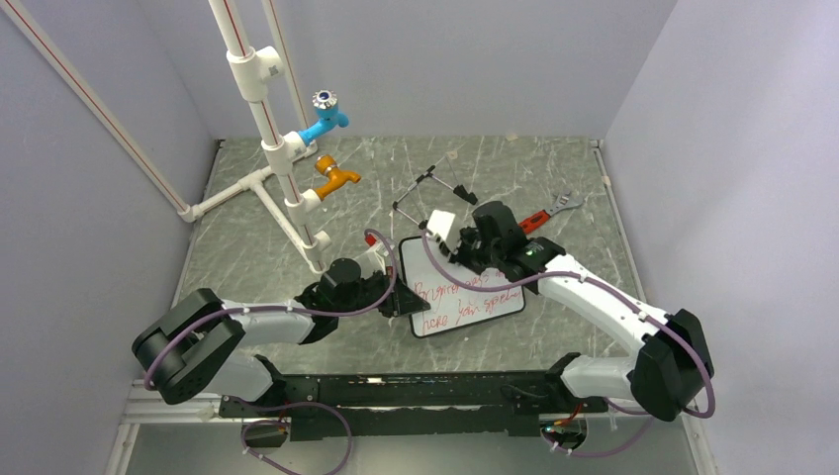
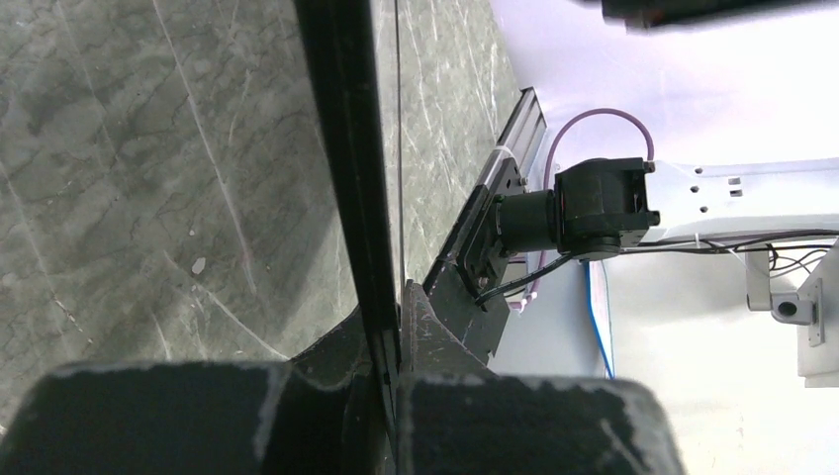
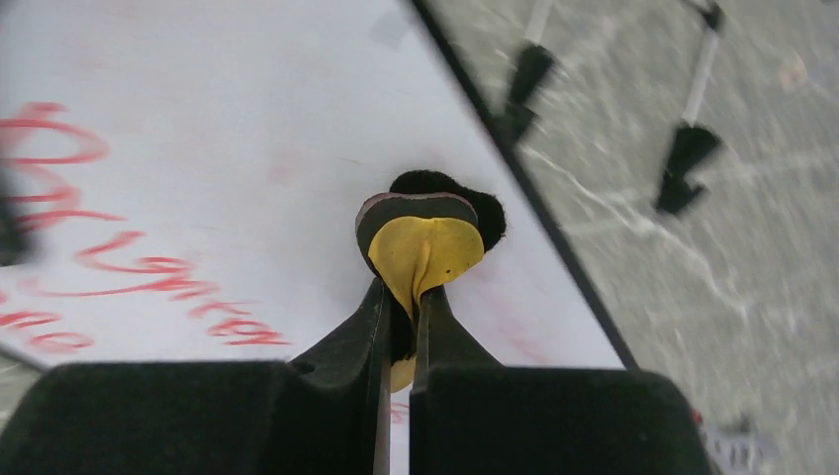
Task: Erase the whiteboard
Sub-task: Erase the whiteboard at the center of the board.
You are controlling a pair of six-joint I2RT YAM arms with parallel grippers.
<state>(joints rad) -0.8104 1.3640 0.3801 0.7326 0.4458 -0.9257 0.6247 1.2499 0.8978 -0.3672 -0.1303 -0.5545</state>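
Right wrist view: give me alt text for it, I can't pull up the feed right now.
The right gripper is shut on a squashed yellow-and-black eraser over the whiteboard, near its black-framed edge. Red handwriting covers the board to the left; the marbled table and black-tipped easel feet lie to the right.

The whiteboard (image 1: 465, 297) is a small white rectangle with a thin black frame (image 2: 341, 148) and rounded corners. It is held face up above the middle of the tabletop by the left gripper, turned slightly askew. Red handwritten lines (image 3: 148, 267) cover its near part; the far right area is white with faint pink smears. Black wire easel feet (image 1: 432, 188) show past its far edge.
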